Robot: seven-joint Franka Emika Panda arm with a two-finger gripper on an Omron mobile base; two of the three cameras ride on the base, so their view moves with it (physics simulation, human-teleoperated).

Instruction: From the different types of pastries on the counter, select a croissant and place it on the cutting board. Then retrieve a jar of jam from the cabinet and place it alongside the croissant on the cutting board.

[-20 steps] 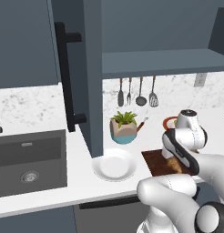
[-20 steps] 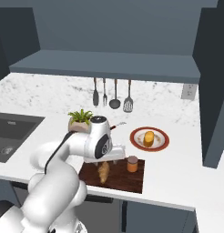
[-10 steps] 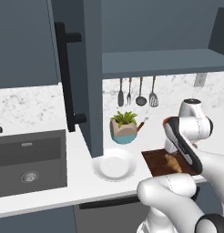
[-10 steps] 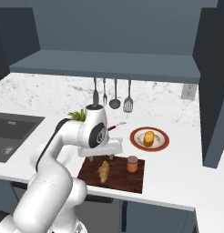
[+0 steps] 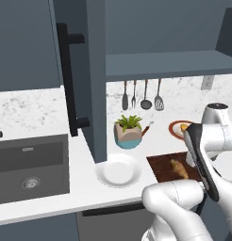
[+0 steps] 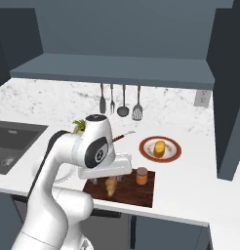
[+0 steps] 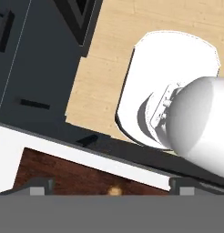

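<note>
The croissant (image 6: 111,186) lies on the left part of the dark cutting board (image 6: 129,194), which sits at the front edge of the counter (image 6: 190,180). The jar of jam (image 6: 142,176) stands upright on the board, just right of the croissant. My gripper (image 6: 108,178) hangs open a little above the croissant, its fingers spread to either side and not touching it. In the hand view the fingertips (image 7: 39,186) are far apart, with the croissant's end (image 7: 115,190) low between them. The yellow-orange bun (image 6: 160,148) rests on a red-rimmed plate. The cabinet door (image 5: 47,70) stands open.
A white plate (image 5: 119,170) lies left of the board, and a teal-and-tan plant pot (image 5: 128,135) stands behind it. Utensils (image 6: 119,100) hang on the back wall. A sink (image 5: 28,164) is at the far left. The grey cabinet shelf (image 5: 169,63) is bare.
My hand has stayed low over the cutting board and the arm has shifted a little. The croissant and the jar have stayed in place.
</note>
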